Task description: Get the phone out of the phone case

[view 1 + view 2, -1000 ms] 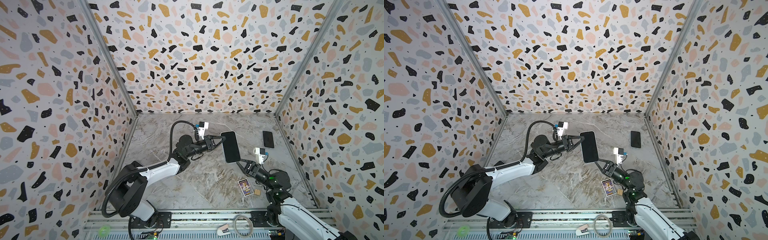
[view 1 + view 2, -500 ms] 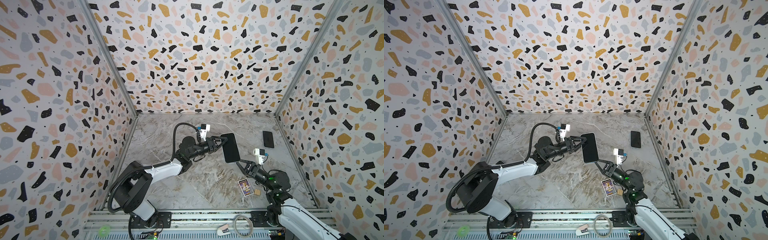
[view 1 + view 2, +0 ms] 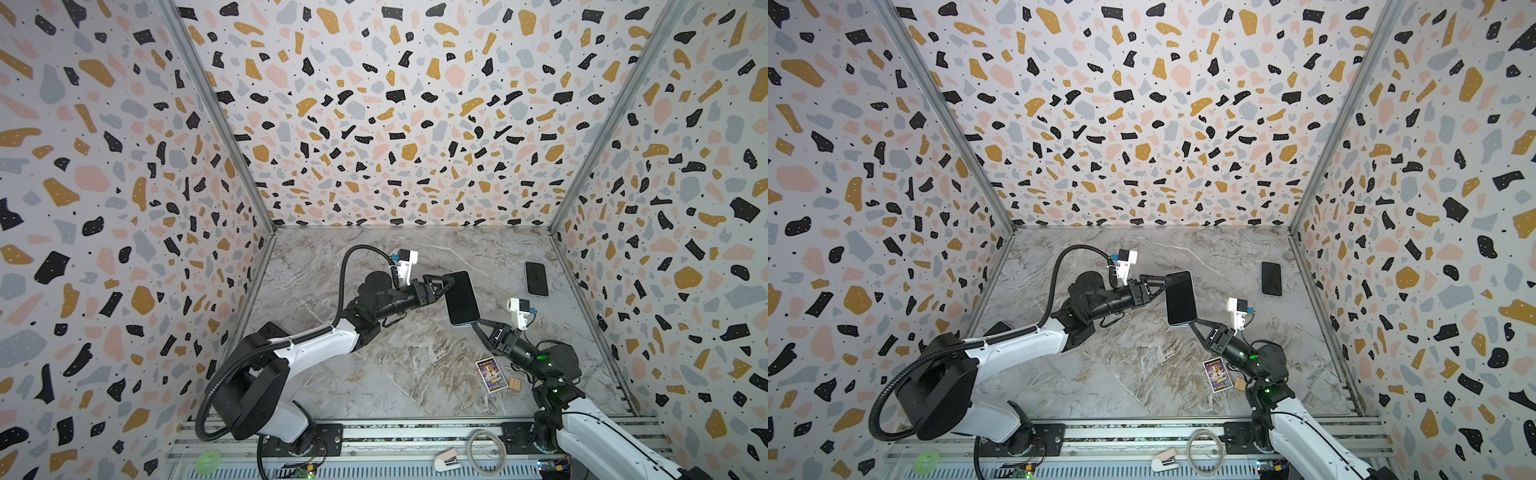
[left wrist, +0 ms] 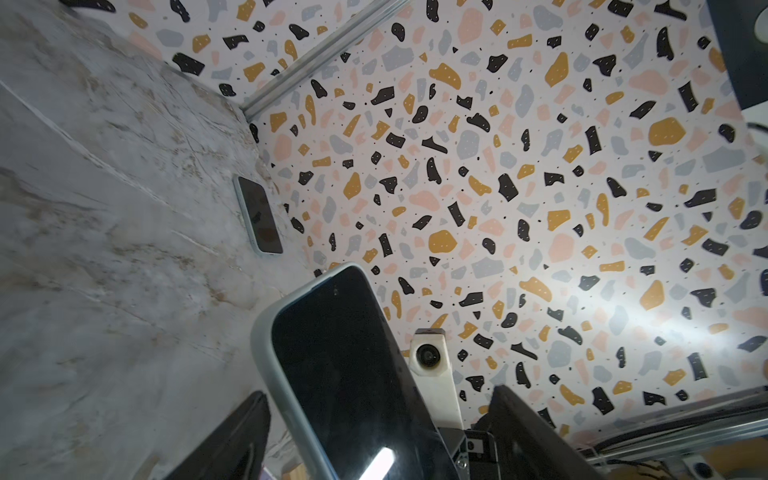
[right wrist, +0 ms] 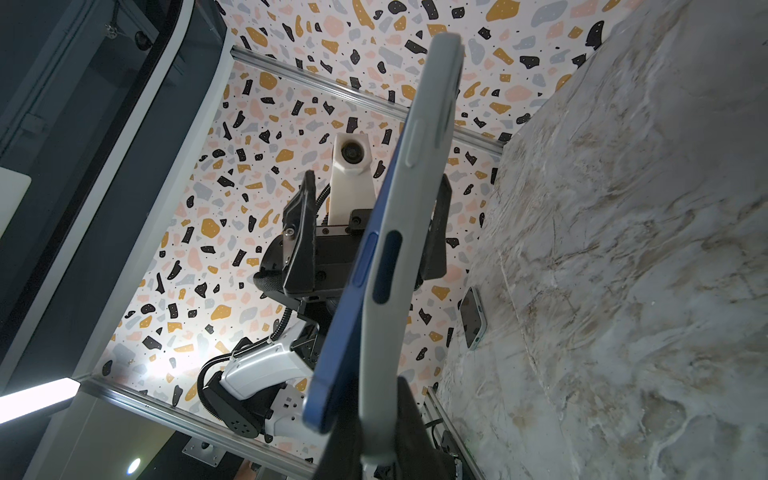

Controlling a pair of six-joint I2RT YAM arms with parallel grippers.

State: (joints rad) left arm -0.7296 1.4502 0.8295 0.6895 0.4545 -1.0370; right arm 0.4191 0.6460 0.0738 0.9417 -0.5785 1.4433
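Held up off the counter (image 3: 374,374), the pale phone case (image 5: 415,166) is pinched at its lower end by the right claw (image 3: 474,325), the phone (image 3: 460,298) partly lifted out there, the left claw (image 3: 448,286) spread around its upper edge.

Phone case (image 5: 409,232), pale grey, seen edge-on, runs away from camera. Blue phone (image 5: 353,291) sits in it, near corner sprung clear of case. Right hand (image 5: 374,419) dark fingers clamped on near end of phone case. Beyond, left hand (image 5: 376,183) fingers spread wide, one either side of far end. Second phone (image 5: 473,318) lies flat on marble surface (image 5: 623,249) by wall.
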